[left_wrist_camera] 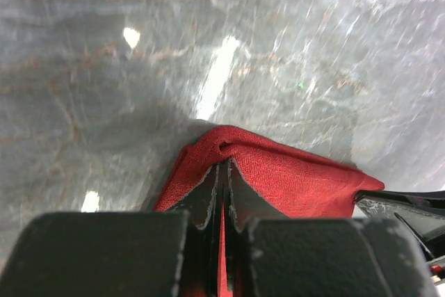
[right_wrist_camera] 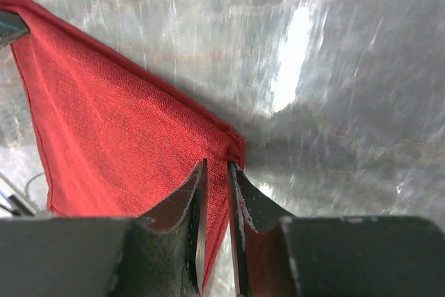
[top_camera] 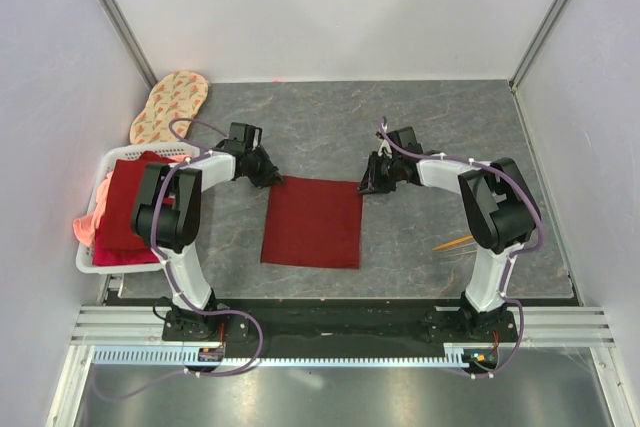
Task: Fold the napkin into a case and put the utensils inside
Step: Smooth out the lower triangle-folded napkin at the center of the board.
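Observation:
The dark red napkin (top_camera: 312,222) lies flat as a square on the grey table between the two arms. My left gripper (top_camera: 270,179) is at its far left corner, and in the left wrist view the jaws (left_wrist_camera: 224,165) are shut on the puckered cloth (left_wrist_camera: 292,179). At the far right corner is my right gripper (top_camera: 368,185). Its jaws (right_wrist_camera: 217,165) straddle the corner of the napkin (right_wrist_camera: 104,123) with a narrow gap still between them. Thin orange-gold utensils (top_camera: 453,242) lie on the table beside the right arm's base, partly hidden by that arm.
A white basket (top_camera: 88,257) with a stack of red and pink cloth (top_camera: 125,207) stands at the left edge. An oval beige patterned mat (top_camera: 170,105) lies at the back left. White walls close the table on three sides.

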